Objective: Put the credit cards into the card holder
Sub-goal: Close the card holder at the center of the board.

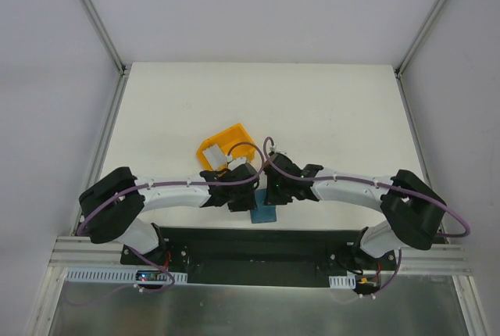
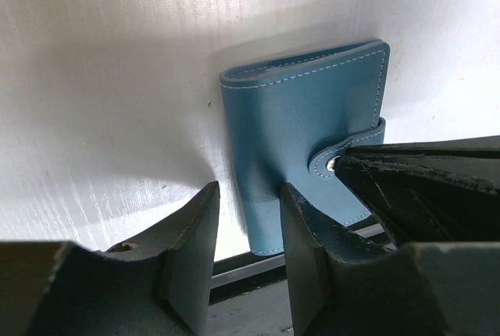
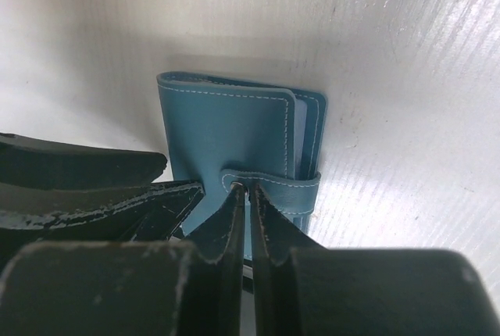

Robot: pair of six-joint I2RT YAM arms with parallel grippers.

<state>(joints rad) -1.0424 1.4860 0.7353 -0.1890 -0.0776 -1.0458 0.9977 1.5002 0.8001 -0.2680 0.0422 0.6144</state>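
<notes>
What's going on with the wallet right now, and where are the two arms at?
Both arms are on the card holder, which lies closed between them. The left claw stands open, astride one edge of it. The right claw has its fingers almost together at the snap tab, apparently to undo it; whether it really pinches the tab is hard to tell. What seem to be the credit cards lie in the yellow bin behind.

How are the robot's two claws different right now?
The left gripper has its jaws apart, straddling a plain edge of the card holder. The right gripper has its jaws almost together, pinching the snap tab. Both are black and meet at the card holder.
</notes>
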